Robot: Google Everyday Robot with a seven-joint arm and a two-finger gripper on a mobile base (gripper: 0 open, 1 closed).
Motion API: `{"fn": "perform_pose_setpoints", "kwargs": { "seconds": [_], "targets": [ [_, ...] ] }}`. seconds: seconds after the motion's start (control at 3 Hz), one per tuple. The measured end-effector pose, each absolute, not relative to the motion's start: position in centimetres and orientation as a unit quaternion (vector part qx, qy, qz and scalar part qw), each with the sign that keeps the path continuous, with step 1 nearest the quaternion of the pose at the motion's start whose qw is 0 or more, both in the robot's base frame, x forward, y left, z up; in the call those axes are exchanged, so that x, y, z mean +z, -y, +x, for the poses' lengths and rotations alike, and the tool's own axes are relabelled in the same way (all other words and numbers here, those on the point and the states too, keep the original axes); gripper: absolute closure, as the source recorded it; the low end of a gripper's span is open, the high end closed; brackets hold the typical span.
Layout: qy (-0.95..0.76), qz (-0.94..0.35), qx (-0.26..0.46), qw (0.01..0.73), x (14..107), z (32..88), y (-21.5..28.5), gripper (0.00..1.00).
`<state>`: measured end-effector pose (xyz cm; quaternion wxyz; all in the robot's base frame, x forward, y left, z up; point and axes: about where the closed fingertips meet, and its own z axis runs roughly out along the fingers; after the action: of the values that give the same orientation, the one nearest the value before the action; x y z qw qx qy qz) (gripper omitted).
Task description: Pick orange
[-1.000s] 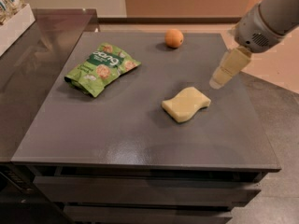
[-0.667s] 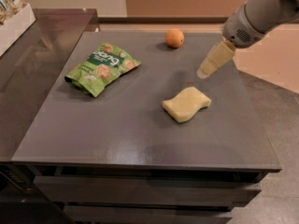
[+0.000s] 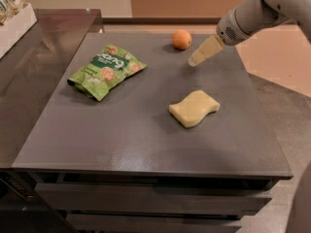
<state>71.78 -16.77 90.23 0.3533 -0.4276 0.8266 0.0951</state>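
So the orange (image 3: 181, 39) sits near the far edge of the desk (image 3: 146, 149), small, round, matte skin, nothing touching it. The gripper (image 3: 193, 61) hangs just to the right of it and a bit nearer the camera, apart from the fruit, a pale yellowish wedge pointing down-left off a light grey arm (image 3: 252, 13) that comes in from the upper right. From this angle I can't tell if the jaws are open or closed.

Nothing lies between the gripper and the orange. A pale yellow sponge (image 3: 194, 108) with wavy edges lies flat mid-desk, nearer the camera than the gripper. A crinkly green snack bag (image 3: 107, 71) lies well to the left. The desk top is flat dark grey with a slight sheen, with drawer fronts below. A glossy dark counter (image 3: 29, 81) butts up on its left.
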Motion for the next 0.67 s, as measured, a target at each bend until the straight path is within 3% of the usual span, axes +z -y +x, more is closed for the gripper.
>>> {"fn": "perform_pose_setpoints", "kwargs": {
  "seconds": [0.67],
  "targets": [
    [-0.826,-0.389,0.131,0.385,88.6,77.7,14.0,0.00]
  ]
}}
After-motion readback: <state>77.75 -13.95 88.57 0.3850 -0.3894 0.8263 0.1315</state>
